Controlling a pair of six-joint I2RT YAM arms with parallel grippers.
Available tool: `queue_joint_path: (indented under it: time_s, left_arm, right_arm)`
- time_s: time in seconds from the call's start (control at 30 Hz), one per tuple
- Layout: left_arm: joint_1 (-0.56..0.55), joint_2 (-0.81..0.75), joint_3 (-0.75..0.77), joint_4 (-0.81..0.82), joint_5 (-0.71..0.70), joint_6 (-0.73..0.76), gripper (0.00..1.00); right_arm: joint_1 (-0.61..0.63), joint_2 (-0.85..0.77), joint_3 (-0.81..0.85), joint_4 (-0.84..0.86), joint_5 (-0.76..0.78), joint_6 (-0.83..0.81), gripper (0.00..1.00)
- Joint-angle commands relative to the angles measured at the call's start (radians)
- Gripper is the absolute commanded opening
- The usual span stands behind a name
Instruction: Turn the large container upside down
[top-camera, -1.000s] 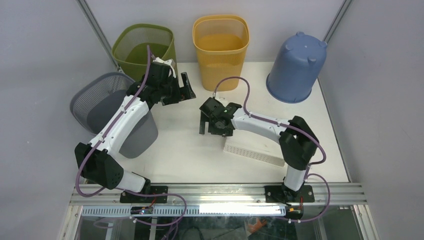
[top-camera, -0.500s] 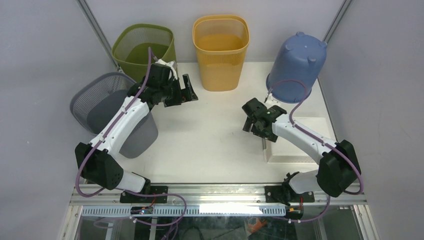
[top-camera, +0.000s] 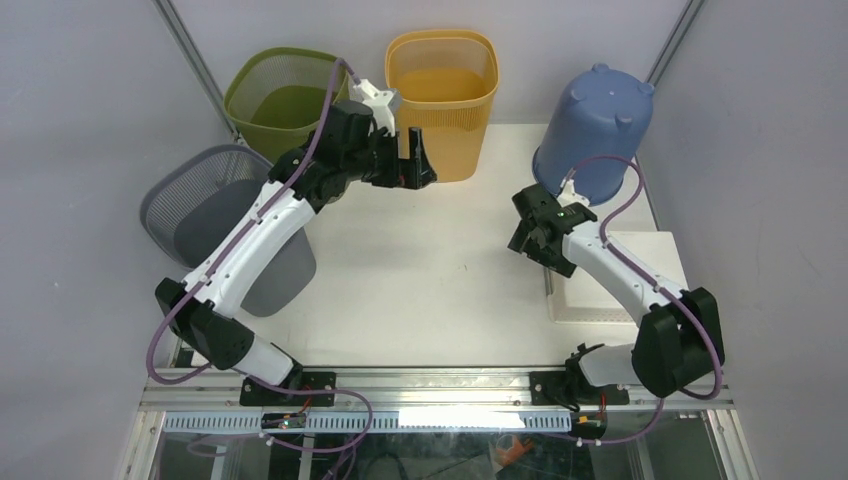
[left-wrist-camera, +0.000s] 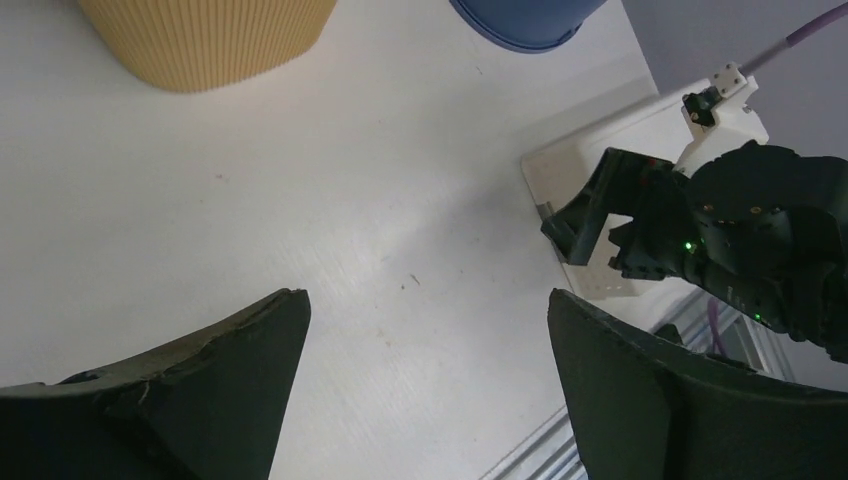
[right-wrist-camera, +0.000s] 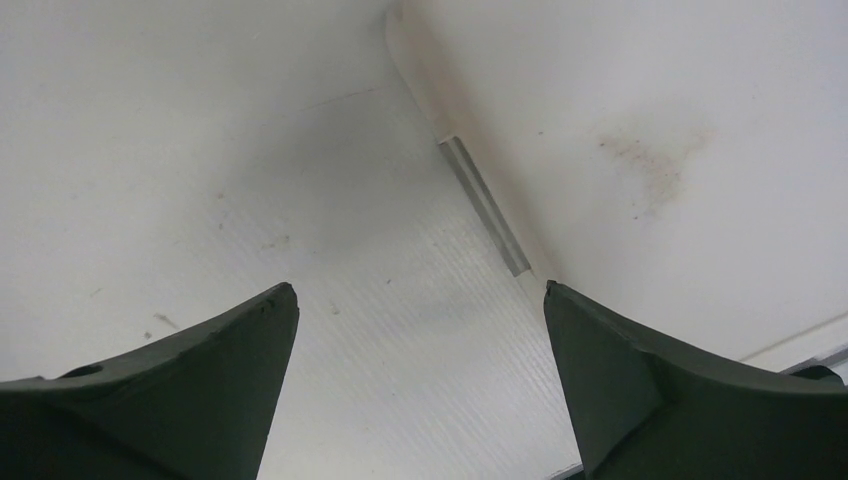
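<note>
Several bins stand at the back of the white table. A blue bin (top-camera: 592, 135) stands upside down at the back right. A yellow bin (top-camera: 443, 100) and a green mesh bin (top-camera: 285, 100) stand upright. A large grey mesh bin (top-camera: 230, 225) leans at the left, partly behind my left arm. My left gripper (top-camera: 415, 165) is open and empty, in front of the yellow bin's left part. My right gripper (top-camera: 535, 235) is open and empty, over the left edge of a flat white tray (top-camera: 615, 285). In the left wrist view the left gripper (left-wrist-camera: 425, 295) hangs over bare table.
The left wrist view shows the yellow bin (left-wrist-camera: 200, 35), the blue bin (left-wrist-camera: 525, 10) and the right gripper (left-wrist-camera: 600, 215) at the tray (left-wrist-camera: 575, 170). In the right wrist view the right gripper (right-wrist-camera: 420, 287) sits over the tray's edge (right-wrist-camera: 620, 120). Grey walls close in both sides.
My right arm swung to the right, and the white tray went from the table's middle to the right side. My left gripper rose and moved right toward the yellow bin.
</note>
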Motion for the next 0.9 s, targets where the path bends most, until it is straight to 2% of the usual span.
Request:
queue_joint_path:
  time_s: [0.0,0.17,0.27,0.4,0.6,0.77,0.87]
  left_arm:
    - [-0.009,0.081,0.161,0.041,-0.051,0.116,0.94]
    - [-0.009,0.182,0.363,0.067,-0.138,0.224,0.99]
    - [-0.002,0.245,0.486,0.064,-0.225,0.238,0.99]
    - [0.014,0.293,0.562,0.049,-0.209,0.204,0.99]
    - [0.014,0.241,0.531,0.02,-0.212,0.129,0.99]
    - [0.014,0.086,0.321,0.018,-0.197,0.062,0.99]
    - [0.014,-0.013,0.188,0.041,-0.17,0.032,0.99]
  right_arm:
    - [0.001,-0.106,0.031,0.106,-0.123,-0.112,0.97]
    - [0.007,-0.23,0.0,0.239,-0.271,-0.193,0.97]
    - [0.006,-0.294,0.001,0.278,-0.289,-0.206,0.98]
    - [0.01,-0.266,0.106,0.306,-0.305,-0.277,0.99]
    - [0.035,-0.047,0.424,0.3,-0.245,-0.399,1.0]
    - [0.016,0.251,0.846,0.159,-0.144,-0.387,0.99]
    - [-0.025,0.416,1.072,0.13,-0.147,-0.344,1.0]
